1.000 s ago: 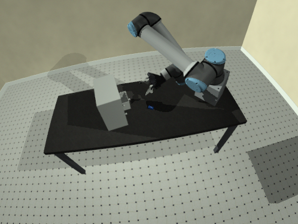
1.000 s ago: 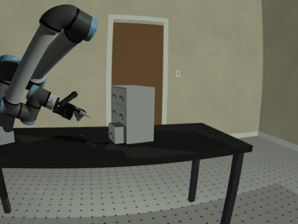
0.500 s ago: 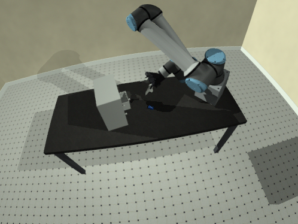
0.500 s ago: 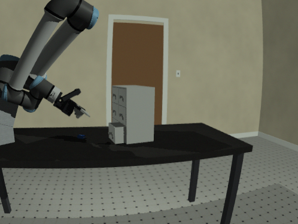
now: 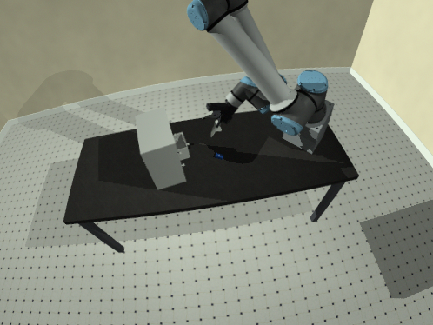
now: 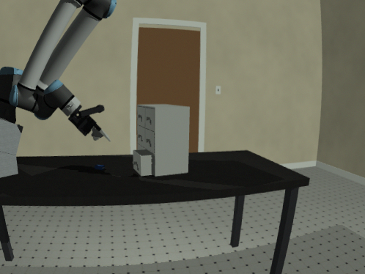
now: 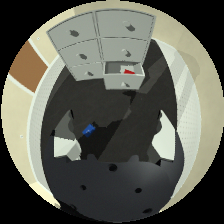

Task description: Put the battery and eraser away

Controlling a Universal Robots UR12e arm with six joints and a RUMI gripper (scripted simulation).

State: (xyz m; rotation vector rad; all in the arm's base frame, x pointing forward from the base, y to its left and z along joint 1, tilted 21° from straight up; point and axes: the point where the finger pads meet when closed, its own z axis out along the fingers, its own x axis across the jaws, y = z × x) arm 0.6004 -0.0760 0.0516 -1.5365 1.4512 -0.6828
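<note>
The grey chest point(image 5: 160, 149) stands upright on the black table, also in the exterior view point(image 6: 163, 139) and in the wrist view point(image 7: 102, 42). Its bottom-row right drawer point(image 7: 123, 75) is pulled partly out, and a small red block point(image 7: 130, 71) lies inside it. The other drawers are shut. A small blue object point(image 5: 218, 155) lies on the table between the chest and the arm's base, also in the exterior view point(image 6: 99, 167) and in the wrist view point(image 7: 89, 129). My gripper point(image 5: 216, 127) is open and empty. It hangs above the table, pointing down towards the chest, and shows in the exterior view point(image 6: 102, 136) too.
The arm's base point(image 5: 310, 126) stands at the table's far right end. The open drawer point(image 6: 143, 163) sticks out towards the arm. A brown door point(image 6: 168, 84) is in the wall behind the chest.
</note>
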